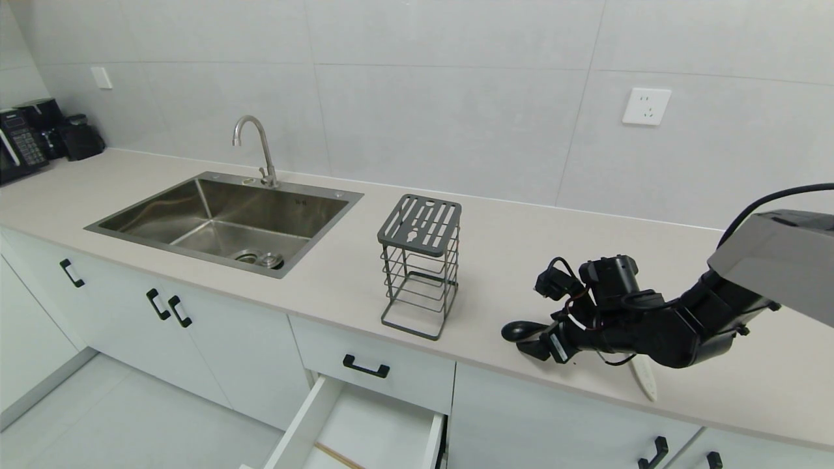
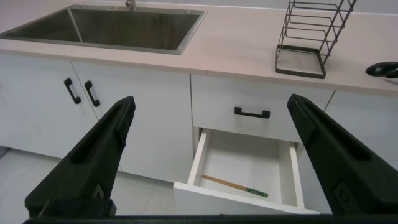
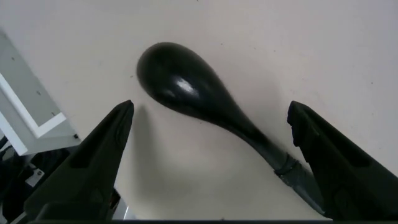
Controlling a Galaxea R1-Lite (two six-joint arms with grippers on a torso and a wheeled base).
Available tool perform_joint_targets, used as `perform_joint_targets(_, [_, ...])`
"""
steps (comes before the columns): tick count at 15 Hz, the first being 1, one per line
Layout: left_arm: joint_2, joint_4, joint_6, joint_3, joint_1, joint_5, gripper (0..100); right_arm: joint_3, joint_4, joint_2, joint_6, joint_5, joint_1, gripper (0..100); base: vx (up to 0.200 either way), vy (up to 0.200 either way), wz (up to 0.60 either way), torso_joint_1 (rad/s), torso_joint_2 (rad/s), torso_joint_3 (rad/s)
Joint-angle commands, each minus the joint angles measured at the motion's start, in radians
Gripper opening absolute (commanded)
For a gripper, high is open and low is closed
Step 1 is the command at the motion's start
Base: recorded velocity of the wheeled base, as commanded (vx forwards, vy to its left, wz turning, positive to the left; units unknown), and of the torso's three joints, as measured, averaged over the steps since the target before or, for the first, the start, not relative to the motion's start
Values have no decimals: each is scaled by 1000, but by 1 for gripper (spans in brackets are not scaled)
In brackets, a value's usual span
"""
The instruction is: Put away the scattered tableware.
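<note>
The right gripper (image 1: 541, 339) hangs low over the counter (image 1: 339, 280), at the right side and close to the near edge. Its jaws stand apart, one finger on each side of a black spoon (image 3: 186, 87), and they do not press on it. The spoon lies flat on the counter. Its bowl points to the left, toward the wire rack (image 1: 420, 267), and its handle runs back under the gripper. Just to the right of it a white utensil (image 1: 644, 381) also lies on the counter. The arm hides a big part of this utensil, so I cannot tell what kind it is.

The left gripper (image 2: 210, 102) is in front of the cabinets, higher than the counter, and its jaws are wide apart with nothing between them. Before it an open drawer (image 2: 198, 155) is pulled out under a closed drawer with a black handle (image 1: 366, 367). In the open drawer lies a pair of chopsticks (image 2: 235, 185), near its front wall.

The wire rack stands upright in the middle of the counter, well apart from the spoon. To the left of it is the steel sink (image 1: 273, 205), with a faucet (image 1: 257, 146) at its far side. A white socket (image 1: 646, 106) is on the tiled wall at the far right.
</note>
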Motion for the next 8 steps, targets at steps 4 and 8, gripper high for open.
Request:
perform_joint_targets(4, [1,0,0,0,0,0,100,-40,-4,44,24,3,-8,100,0,0,0,0,0,0])
perform_joint_targets(8, [1,0,0,0,0,0,100,-39,-53,84,73,3,8,0,0,0,0,0,0,0])
